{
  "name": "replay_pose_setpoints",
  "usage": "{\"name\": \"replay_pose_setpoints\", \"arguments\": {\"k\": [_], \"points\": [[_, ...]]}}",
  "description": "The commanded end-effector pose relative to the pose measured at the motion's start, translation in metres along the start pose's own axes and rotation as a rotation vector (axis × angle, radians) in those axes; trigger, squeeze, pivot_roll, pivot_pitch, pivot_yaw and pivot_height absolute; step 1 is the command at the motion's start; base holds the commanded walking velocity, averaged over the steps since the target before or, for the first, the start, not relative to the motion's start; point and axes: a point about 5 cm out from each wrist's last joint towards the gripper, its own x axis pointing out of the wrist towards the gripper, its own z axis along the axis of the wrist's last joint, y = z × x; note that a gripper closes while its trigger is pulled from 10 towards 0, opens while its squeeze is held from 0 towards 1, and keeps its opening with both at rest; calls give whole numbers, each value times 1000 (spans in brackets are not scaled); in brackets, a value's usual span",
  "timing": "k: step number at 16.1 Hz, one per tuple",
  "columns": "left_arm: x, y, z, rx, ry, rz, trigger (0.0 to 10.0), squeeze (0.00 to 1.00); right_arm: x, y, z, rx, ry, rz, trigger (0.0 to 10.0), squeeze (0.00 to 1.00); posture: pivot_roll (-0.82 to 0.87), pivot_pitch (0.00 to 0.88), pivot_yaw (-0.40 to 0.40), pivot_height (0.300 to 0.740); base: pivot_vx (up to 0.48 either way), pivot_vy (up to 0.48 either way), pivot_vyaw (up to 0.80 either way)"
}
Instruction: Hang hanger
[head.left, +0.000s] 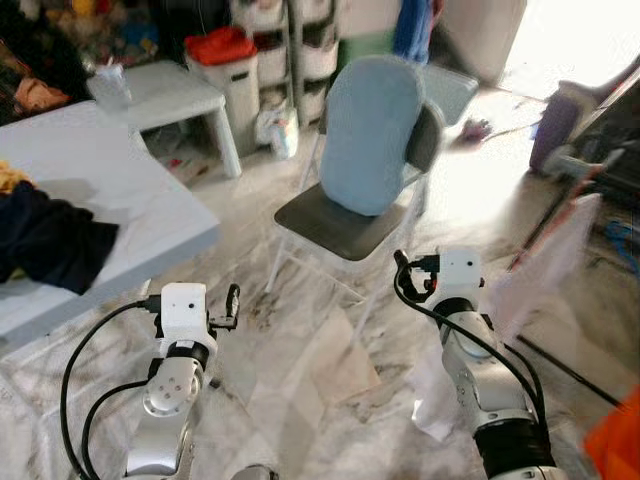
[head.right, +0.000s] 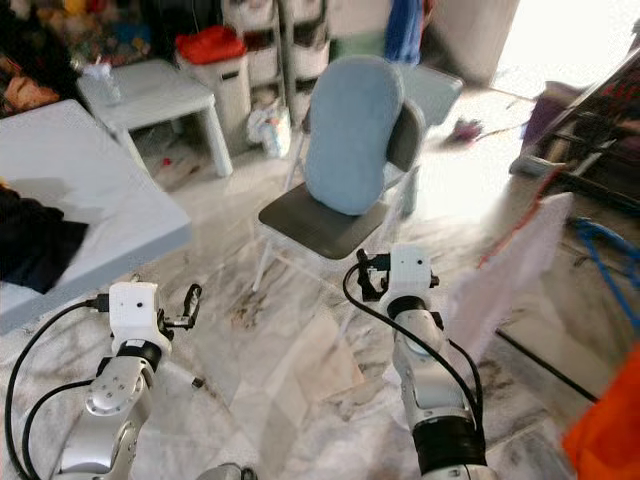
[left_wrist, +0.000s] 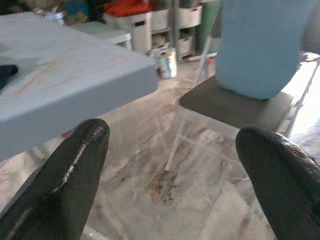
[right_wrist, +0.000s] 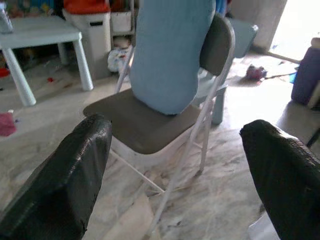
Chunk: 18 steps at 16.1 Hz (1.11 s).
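My left gripper (head.left: 228, 308) is held well above the marble floor, open, with nothing between its fingers (left_wrist: 75, 170). My right gripper (head.left: 412, 272) is raised in front of a folding chair (head.left: 340, 225), also open and empty (right_wrist: 175, 175). On the right, a white cloth (head.left: 555, 265) hangs from a thin slanted rod. An orange garment (head.left: 615, 440) sits at the lower right corner. Dark clothing (head.left: 50, 240) lies on the pale table (head.left: 150, 195) to my left.
The chair carries a light blue cushion (head.left: 372, 130) against its backrest. A small white side table (head.left: 175, 90), a bin with a red lid (head.left: 222, 48) and storage drawers stand at the back. A drying rack frame (head.right: 590, 110) stands at the far right.
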Motion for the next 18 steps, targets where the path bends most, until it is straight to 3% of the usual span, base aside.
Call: {"name": "replay_pose_setpoints", "arguments": {"k": [1, 11, 18], "points": [[2, 0, 2, 5, 1, 3, 10000, 0, 1, -2, 2, 3, -9, 6, 10000, 0, -43, 0, 19, 740, -304, 0, 0], [7, 5, 4, 32, -5, 11, 10000, 0, 5, 2, 7, 41, -20, 48, 10000, 0, -37, 0, 13, 740, -308, 0, 0], [8, 12, 10, 7, -28, 31, 10000, 0, 8, 8, 11, 43, -42, 89, 10000, 0, -25, 0, 8, 740, 0, 0, 0]]}}
